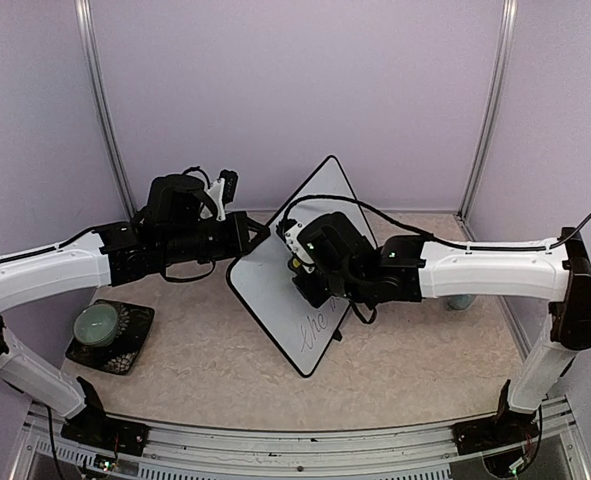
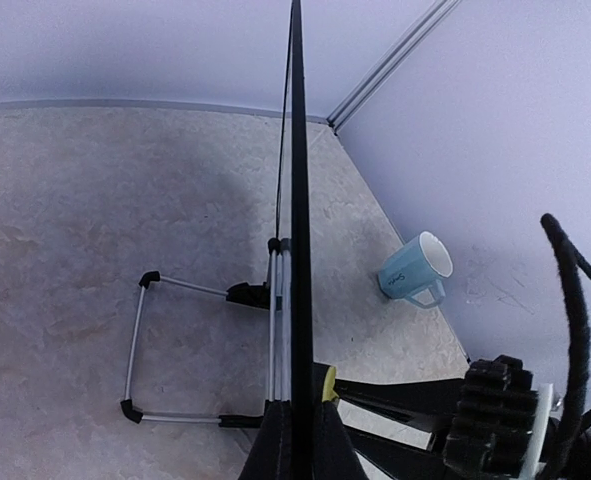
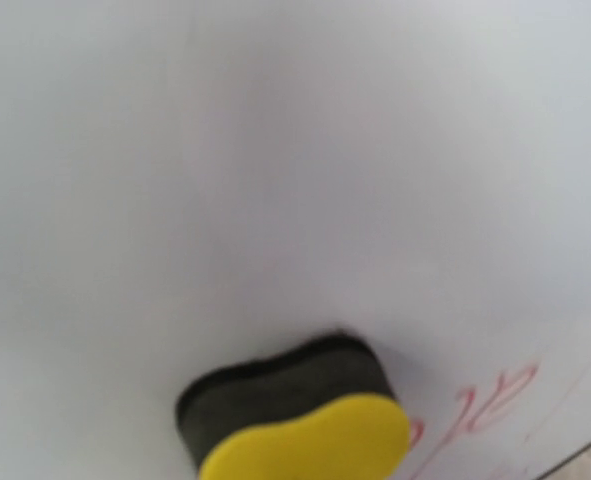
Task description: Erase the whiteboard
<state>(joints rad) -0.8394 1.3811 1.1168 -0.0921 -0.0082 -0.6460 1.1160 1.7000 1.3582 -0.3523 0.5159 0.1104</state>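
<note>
Beige speckled tabletop (image 1: pixel 195 390) is enclosed by lavender walls (image 1: pixel 295 90), with aluminium posts (image 1: pixel 103 130) seen at the back corners. Whiteboard (image 1: pixel 275 290) is stood up near table centre, backed by a wire stand (image 2: pixel 135 340). In the top view it reads as a diamond with one corner toward the back wall. At far left a pale green bowl (image 1: pixel 99 322) is set on a black mat (image 1: pixel 135 350). A light blue mug (image 2: pixel 415 270) is seen standing upright near the right wall, well apart from the board.

Hidden/unclear:
- The mug is mostly covered by the right forearm in the top view.
- Handwriting (image 1: pixel 320 325) is confined to the board's near corner. It is cursive and only partly legible, and in the right wrist view it is blurred and cut off by the frame edge.
- The board is shown edge-on in the left wrist view, so its face cannot be read there.
- The fingers of the right gripper (image 1: pixel 301 266) are not shown in its own wrist view.

Left arm is reached in from the left with the forearm roughly level. Left gripper (image 1: pixel 251 236) is clamped shut on the whiteboard's left frame edge. Right arm is extended across from the right with the wrist bent toward the board. The right gripper is closed on a yellow sponge eraser (image 3: pixel 300 430), whose black felt face is pressed on the board just beside the writing.
</note>
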